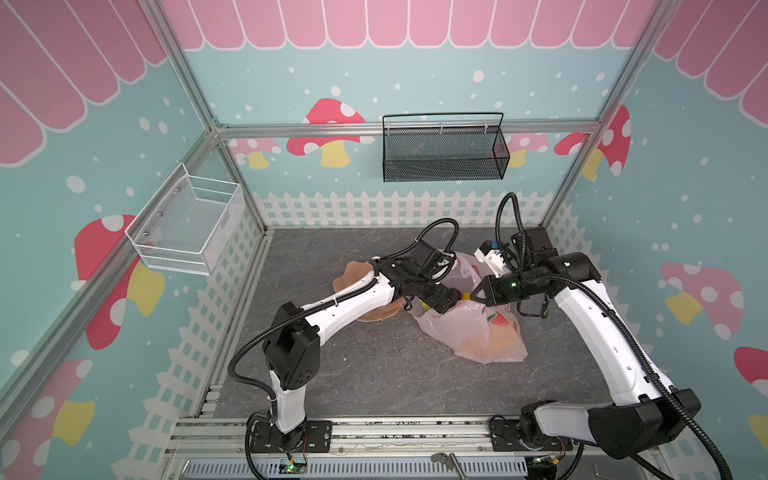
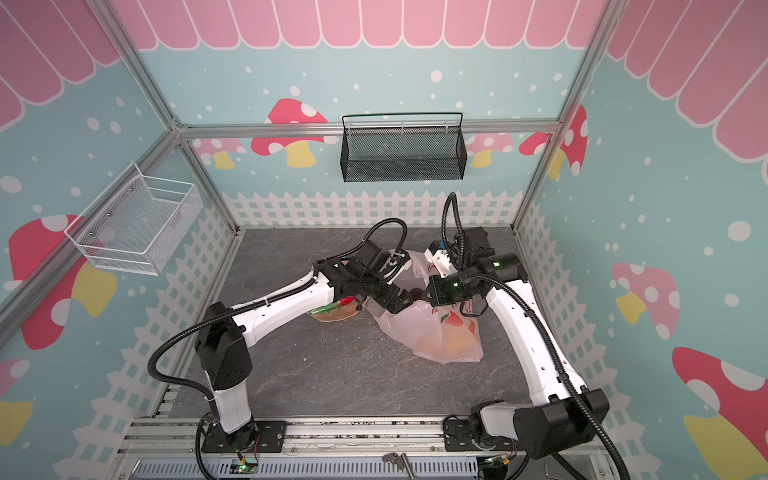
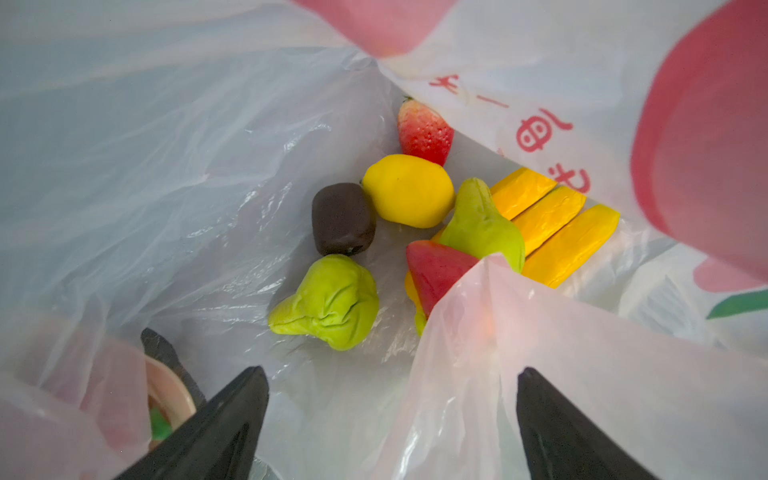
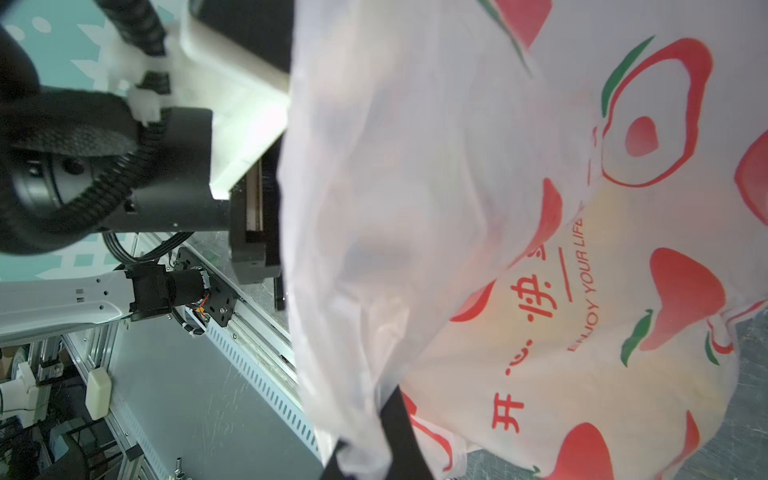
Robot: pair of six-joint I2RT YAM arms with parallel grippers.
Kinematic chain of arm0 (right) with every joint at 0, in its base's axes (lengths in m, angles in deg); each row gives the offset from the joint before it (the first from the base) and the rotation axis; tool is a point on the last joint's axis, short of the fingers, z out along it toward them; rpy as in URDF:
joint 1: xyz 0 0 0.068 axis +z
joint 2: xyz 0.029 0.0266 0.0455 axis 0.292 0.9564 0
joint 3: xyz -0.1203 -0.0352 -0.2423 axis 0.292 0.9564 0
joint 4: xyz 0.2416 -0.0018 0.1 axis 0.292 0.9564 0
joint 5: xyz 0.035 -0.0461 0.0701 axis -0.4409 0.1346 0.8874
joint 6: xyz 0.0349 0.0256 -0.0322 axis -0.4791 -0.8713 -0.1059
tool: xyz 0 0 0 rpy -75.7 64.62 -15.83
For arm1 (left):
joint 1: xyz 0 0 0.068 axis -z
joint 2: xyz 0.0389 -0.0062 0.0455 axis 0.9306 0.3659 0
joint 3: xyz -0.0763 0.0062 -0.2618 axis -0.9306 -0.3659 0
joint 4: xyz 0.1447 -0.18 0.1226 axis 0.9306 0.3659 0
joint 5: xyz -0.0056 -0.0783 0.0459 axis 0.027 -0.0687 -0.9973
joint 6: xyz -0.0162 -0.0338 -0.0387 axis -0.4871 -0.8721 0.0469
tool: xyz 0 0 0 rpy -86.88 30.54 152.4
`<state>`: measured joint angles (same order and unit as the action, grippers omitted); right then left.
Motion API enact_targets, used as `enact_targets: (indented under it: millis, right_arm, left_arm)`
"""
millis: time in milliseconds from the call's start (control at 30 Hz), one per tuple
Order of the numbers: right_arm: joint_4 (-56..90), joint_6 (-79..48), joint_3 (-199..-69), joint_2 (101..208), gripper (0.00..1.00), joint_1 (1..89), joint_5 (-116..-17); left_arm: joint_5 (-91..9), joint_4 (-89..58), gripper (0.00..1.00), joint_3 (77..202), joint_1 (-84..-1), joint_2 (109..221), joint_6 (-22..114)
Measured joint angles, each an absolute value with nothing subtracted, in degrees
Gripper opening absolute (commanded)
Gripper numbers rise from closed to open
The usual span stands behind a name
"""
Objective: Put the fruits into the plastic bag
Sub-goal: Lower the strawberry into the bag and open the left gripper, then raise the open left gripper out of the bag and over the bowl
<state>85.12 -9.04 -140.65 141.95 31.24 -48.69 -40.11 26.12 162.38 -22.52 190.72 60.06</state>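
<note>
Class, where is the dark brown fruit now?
Left wrist view: the dark brown fruit lies inside the plastic bag, between the lemon and the wrinkled green pear. In both top views that bag lies right of centre.

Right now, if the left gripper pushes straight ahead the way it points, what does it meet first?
Likely the plastic bag: a loose fold of it rises just ahead of the left gripper, between its open jaws. Behind that lie the green pear and a red fruit. Depth is unclear.

open pink plastic bag (image 1: 478, 336) on the worktop (image 1: 374, 382) holds strawberry (image 3: 424, 133), lemon (image 3: 409, 190), pear (image 3: 332, 301), banana bunch (image 3: 557, 232), brown fruit (image 3: 343, 219); dragon fruit (image 2: 332, 309) outside.
</note>
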Motion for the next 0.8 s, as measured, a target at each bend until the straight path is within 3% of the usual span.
enact_targets:
  millis: [800]
  right_arm:
    - [85.16, -8.97, -140.92, 143.26, 0.0, 31.24, -48.82]
  left_arm:
    - [-41.93, 29.23, 0.92, 156.82, -29.92, 180.84, 54.29]
